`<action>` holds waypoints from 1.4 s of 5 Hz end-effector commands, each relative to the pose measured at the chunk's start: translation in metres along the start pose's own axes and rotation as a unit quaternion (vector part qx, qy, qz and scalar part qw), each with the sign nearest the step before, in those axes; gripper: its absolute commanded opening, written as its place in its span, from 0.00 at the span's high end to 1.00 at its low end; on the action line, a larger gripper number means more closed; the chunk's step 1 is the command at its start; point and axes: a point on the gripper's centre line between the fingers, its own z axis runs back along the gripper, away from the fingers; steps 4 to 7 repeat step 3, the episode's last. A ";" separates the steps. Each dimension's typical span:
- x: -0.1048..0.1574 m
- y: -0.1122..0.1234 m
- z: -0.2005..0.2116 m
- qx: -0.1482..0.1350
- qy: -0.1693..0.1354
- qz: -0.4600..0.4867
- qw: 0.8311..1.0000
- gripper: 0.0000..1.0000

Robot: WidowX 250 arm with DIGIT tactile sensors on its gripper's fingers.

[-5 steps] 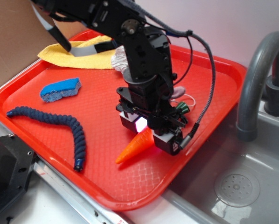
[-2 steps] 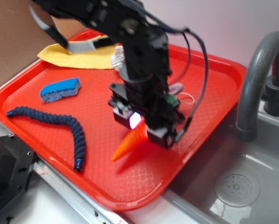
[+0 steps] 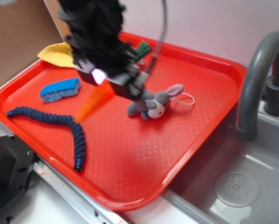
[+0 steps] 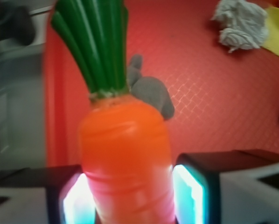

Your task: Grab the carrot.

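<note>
1. Writing or brand marks cannot be read in either view; the exterior picture is blurred around the arm.
2. Gripper (image 4: 128, 196) is clamped on the carrot (image 4: 123, 158), one lit pad (image 4: 188, 193) at each side.
3. Exterior view shows the carrot (image 3: 90, 103) in the air above the red tray (image 3: 195, 121), its tip toward 7 o'clock.
4. Both views show the green ribbed top; exterior alone shows the whole plush bunny (image 3: 153, 105) and the blue sponge (image 3: 60, 88).

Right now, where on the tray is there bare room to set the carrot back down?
Widest bare patch: front of the red tray, between the blue braided rope and the sink-side rim, below the plush bunny. Also the far corner near the faucet. Crowded: left end, with sponge, yellow cloth, rope and the gripper holding the carrot.
</note>
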 end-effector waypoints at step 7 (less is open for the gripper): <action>0.009 0.057 0.049 0.040 -0.011 0.035 0.999 0.78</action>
